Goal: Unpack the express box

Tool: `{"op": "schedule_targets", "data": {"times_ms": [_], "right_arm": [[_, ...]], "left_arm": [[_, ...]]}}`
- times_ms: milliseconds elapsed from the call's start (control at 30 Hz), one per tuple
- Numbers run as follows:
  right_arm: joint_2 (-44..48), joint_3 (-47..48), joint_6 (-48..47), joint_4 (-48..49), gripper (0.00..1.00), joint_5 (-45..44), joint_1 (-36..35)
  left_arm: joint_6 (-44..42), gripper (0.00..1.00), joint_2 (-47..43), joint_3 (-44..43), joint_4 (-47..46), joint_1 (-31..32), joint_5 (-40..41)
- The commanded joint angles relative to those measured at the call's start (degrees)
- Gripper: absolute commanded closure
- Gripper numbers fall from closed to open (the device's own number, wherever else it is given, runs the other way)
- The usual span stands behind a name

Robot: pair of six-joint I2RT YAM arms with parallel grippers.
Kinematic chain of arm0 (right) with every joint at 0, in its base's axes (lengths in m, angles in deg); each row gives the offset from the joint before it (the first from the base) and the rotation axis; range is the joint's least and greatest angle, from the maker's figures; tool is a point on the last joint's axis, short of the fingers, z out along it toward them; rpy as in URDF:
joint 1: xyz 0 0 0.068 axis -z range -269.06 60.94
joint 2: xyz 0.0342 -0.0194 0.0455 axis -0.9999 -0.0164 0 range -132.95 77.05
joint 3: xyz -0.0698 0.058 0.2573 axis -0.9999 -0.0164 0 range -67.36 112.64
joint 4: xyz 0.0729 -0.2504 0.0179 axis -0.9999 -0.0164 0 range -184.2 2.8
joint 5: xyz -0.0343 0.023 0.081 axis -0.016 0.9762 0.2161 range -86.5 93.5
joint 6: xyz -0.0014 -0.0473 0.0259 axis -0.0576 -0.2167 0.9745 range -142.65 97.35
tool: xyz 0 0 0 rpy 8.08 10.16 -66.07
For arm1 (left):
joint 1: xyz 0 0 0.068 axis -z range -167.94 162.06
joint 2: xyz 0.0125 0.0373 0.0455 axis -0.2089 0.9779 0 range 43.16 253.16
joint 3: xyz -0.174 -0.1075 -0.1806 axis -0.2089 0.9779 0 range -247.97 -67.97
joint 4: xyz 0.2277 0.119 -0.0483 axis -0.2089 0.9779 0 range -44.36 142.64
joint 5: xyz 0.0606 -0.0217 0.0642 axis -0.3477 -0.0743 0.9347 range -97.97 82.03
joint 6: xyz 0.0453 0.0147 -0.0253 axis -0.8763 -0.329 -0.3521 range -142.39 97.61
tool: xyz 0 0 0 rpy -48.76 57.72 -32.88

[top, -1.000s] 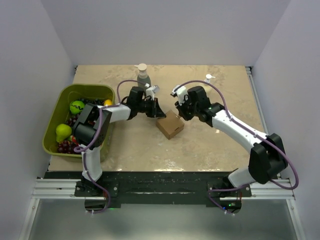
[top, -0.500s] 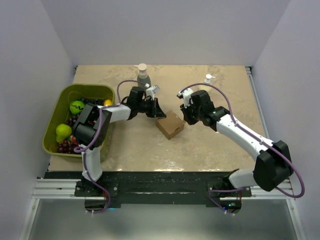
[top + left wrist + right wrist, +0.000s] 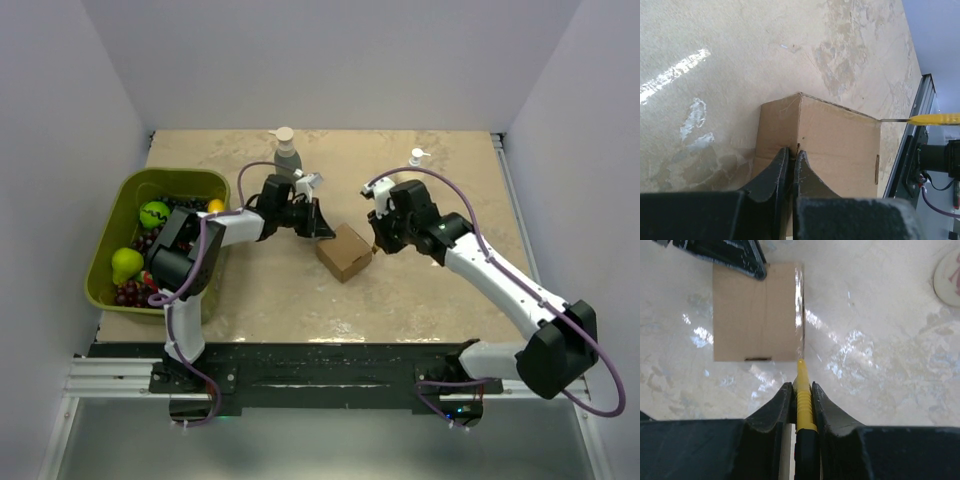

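Clenching empty left fingers [image 3: 777, 172] against express box [image 3: 835, 140] side; pinching yellow cutter [image 3: 801, 390] in right fingers [image 3: 826, 407] at box edge. Judging box light, stiff; bracing sidewalls.

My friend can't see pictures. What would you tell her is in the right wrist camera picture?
The right gripper pinches a yellow cutter whose tip meets the near right corner of a closed brown cardboard box on a pale marbled table. The dark left gripper sits at the box's far left corner.
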Motion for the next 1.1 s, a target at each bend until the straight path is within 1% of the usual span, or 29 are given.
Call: {"op": "schedule_targets", "data": {"times_ms": [0, 100, 133, 200, 233, 267, 300, 367, 400, 467, 533, 567, 633, 667, 700, 733, 833, 900, 1067], "right_arm": [[3.3, 6.2, 1.2, -13.3, 1.00, 0.1, -0.2], [3.3, 7.4, 1.2, -12.6, 1.00, 0.5, -0.2], [3.4, 7.6, 1.2, -12.2, 1.00, 0.2, -0.2], [3.6, 8.2, -0.6, -10.3, 1.00, -1.0, -0.2], [3.5, 8.2, -1.5, -9.1, 1.00, -2.3, -0.2], [3.5, 7.9, -2.2, -7.8, 1.00, -4.2, -0.1], [3.3, 7.4, -3.8, -6.6, 1.00, -4.3, 0.3], [2.6, 6.7, -4.8, -1.6, 1.00, -4.2, 1.0], [2.2, 6.0, -5.6, 2.2, 1.00, -4.3, 1.2], [0.2, 6.0, -6.0, 5.3, 1.00, -5.3, 1.7], [-1.2, 6.6, -5.7, 8.0, 1.00, -5.1, 2.3], [-2.7, 6.7, -5.6, 8.7, 1.00, -5.1, 2.4], [-4.0, 6.8, -5.7, 10.7, 1.00, -4.9, 2.6], [-4.5, 6.7, -5.7, 11.4, 1.00, -4.6, 2.7], [-5.6, 6.6, -5.7, 12.7, 1.00, -4.2, 2.7], [-6.2, 6.5, -5.5, 13.4, 1.00, -4.2, 2.7], [-8.4, 6.5, -4.0, 15.5, 1.00, -4.0, 2.7], [-9.0, 6.2, -3.1, 16.3, 1.00, -4.2, 2.7], [-9.7, 5.1, -1.9, 16.2, 1.00, -2.9, 2.7]], "left_arm": [[-4.2, 1.00, 2.6, -0.3, 4.3, -1.9, 12.7], [-6.7, 1.00, 2.8, -1.4, 4.3, -1.3, 11.4], [-8.8, 1.00, 2.7, -1.8, 4.3, -1.1, 10.6], [-10.7, 0.99, 2.2, -2.8, 4.1, -0.7, 7.5], [-12.4, 0.88, 1.8, -3.2, 3.9, -0.7, 6.0], [-13.6, 0.63, 1.0, -3.8, 4.2, -0.8, 2.9], [-14.6, 0.56, 0.6, -5.4, 4.7, -0.8, 1.6], [-17.6, 0.44, -1.2, -7.1, 7.1, -0.8, -0.4], [-18.5, 0.42, -1.7, -9.0, 8.1, -0.9, -0.7], [-21.5, 0.36, -3.4, -10.8, 11.6, -1.1, -0.8], [-24.6, 0.33, -4.3, -13.9, 16.1, -1.3, 0.3], [-25.5, 0.31, -4.7, -14.9, 20.2, -1.6, -0.5], [-30.3, 0.29, -4.4, -18.0, 25.2, -1.9, -2.4], [-32.0, 0.26, -4.4, -18.8, 30.0, -1.9, -4.1], [-33.8, 0.00, -4.6, -19.1, 31.9, -1.9, -4.2], [-36.1, 0.00, -5.1, -18.4, 32.5, -1.9, -4.2], [-38.0, 0.00, -10.4, -12.4, 29.5, -1.9, -1.9], [-38.7, 0.00, -12.0, -9.1, 27.8, -1.8, 0.1], [-42.0, 0.00, -15.2, -5.9, 29.3, -1.1, 2.1]]}}
